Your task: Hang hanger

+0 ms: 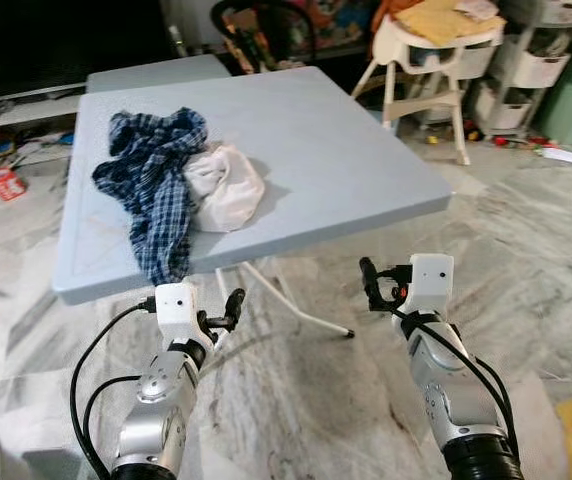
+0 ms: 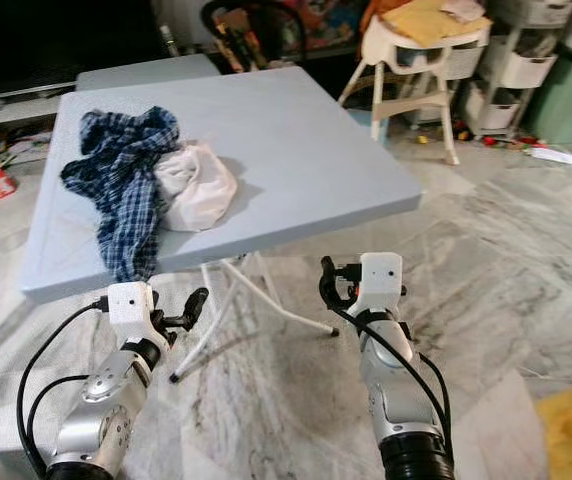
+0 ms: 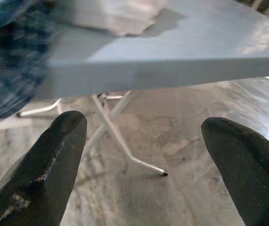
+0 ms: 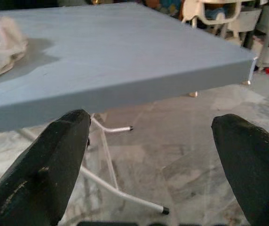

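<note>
1. The left gripper [image 1: 232,308] hangs with its two black fingers spread wide and nothing between them, just below and in front of the near edge of the blue table [image 1: 346,170]. In its wrist view the edge runs straight across ahead of the fingers.
2. The right gripper [image 1: 370,284] is likewise released and empty, also below and just short of the table's near edge, further along it toward the near right corner.
3. On the table, close to the near left corner, lies a crumpled blue checked shirt [image 1: 151,185], one end drooping over the near edge, above and just beyond the left gripper.
4. Touching the shirt on its right is a bunched white cloth [image 1: 224,187].
5. No hanger can be made out on the table or the marble floor [image 1: 526,260]; it may lie hidden in the clothes, but I cannot tell.
6. Judging by the task, a hanger would be light and stiff, likely smooth and apt to slip. The neck below the hook seems the best grip. The clothes are soft, so a hanger caught in them may drag them along.
7. Behind the table, well apart, stands a white high chair [image 1: 436,60].
</note>
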Motion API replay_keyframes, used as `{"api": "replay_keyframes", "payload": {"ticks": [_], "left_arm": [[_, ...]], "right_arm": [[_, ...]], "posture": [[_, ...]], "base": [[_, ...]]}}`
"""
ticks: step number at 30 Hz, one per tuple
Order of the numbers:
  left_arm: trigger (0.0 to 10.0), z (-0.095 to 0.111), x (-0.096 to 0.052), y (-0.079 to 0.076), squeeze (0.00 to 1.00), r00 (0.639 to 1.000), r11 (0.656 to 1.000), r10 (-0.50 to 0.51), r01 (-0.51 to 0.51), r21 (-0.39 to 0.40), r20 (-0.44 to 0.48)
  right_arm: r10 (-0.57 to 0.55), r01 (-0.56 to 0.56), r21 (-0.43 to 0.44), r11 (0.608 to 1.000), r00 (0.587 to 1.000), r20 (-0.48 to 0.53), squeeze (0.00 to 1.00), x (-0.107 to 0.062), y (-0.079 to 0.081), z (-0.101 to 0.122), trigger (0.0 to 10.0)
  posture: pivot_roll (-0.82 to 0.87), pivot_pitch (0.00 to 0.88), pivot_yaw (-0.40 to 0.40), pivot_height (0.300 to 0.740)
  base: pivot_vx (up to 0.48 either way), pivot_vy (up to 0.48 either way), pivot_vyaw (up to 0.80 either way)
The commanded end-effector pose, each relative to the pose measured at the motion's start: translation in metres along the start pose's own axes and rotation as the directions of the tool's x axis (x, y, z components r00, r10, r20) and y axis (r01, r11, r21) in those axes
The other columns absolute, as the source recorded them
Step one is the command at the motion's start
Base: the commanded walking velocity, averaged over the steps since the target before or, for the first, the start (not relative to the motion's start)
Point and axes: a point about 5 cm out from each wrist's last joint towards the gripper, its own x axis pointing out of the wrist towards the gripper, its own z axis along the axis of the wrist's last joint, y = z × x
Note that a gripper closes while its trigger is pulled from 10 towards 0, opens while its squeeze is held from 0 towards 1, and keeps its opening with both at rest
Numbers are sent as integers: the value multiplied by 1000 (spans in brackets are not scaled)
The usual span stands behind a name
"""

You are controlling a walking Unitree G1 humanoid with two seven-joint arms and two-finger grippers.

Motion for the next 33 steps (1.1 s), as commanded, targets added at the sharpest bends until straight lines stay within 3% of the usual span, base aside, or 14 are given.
{"api": "replay_keyframes", "payload": {"ticks": [1,23,28,33], "left_arm": [[10000,6,1,-7,0,999,999,-50,50,-1,18],[10000,-7,6,-20,0,983,986,-164,166,11,-79],[10000,-12,7,-23,0,978,985,-171,173,4,-121],[10000,-13,6,-27,0,976,984,-179,178,-14,-126]], "right_arm": [[15,-14,-25,1000,999,44,0,0,4,11,10000],[-1,3,-43,999,999,53,0,-4,2,14,10000],[-9,11,-36,999,999,51,0,-6,0,13,10000],[-13,14,-17,1000,999,46,0,-7,1,12,10000]], "posture": [[-125,0,26,740],[-164,0,58,740],[-165,0,60,740],[-166,0,65,740]], "base": [[356,0,-800],[356,0,-800],[49,0,-800],[0,0,0]]}}
